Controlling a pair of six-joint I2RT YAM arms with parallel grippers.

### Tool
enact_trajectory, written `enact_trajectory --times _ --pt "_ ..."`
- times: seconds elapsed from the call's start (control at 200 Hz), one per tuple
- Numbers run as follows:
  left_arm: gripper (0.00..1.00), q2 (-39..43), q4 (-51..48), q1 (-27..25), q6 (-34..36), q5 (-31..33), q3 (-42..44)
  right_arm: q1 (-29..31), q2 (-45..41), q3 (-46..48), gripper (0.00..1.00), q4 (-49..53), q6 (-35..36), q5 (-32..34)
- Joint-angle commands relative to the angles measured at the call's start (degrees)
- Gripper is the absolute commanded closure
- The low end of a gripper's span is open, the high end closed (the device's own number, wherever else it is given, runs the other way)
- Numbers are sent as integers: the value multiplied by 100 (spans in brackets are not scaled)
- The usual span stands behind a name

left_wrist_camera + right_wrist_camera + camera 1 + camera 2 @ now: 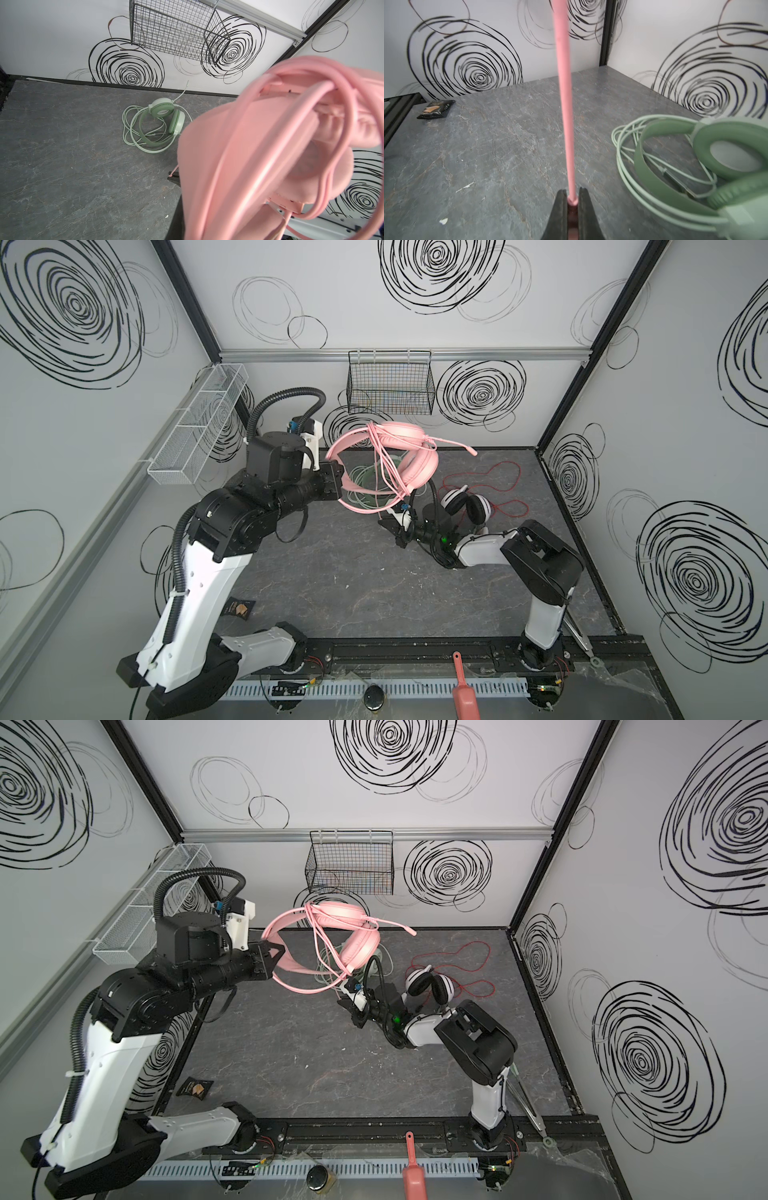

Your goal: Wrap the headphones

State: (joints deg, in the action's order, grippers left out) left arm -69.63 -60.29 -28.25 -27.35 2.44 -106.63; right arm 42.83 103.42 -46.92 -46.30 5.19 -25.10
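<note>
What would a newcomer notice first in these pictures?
The pink headphones hang in the air at the middle, held by the left fingers. The right fingers, lower down, are shut on the pink cable, which is stretched straight. The green headset and the white-and-black headset lie on the table.

Grey marbled table (pixel 353 572), black-swirled white walls (pixel 332 302), pink headset (pixel 419 466), mint-green headset (pixel 176 122)
</note>
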Motion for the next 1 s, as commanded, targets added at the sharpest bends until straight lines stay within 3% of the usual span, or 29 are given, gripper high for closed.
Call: enact_trajectory --times 0.0,0.235,0.375,0.69,0.845,0.996 --pt "100 -15 781 98 -33 134 -295 370 -865 405 100 1044 172 751" --pt "100 -121 826 159 37 448 -399 1612 -2400 1152 100 2272 -125 2502" --pt "100 -208 754 328 98 503 -690 1747 -2715 945 100 3415 -1065 2768" --pt "100 -359 703 558 198 560 -873 2301 -3692 1219 100 4538 -1466 3677" --pt "100 -228 813 546 257 1237 -464 2584 -4307 972 100 5209 -1298 4131" --pt "100 -102 873 353 424 2357 19 3031 -4667 289 100 6134 -1182 4673"
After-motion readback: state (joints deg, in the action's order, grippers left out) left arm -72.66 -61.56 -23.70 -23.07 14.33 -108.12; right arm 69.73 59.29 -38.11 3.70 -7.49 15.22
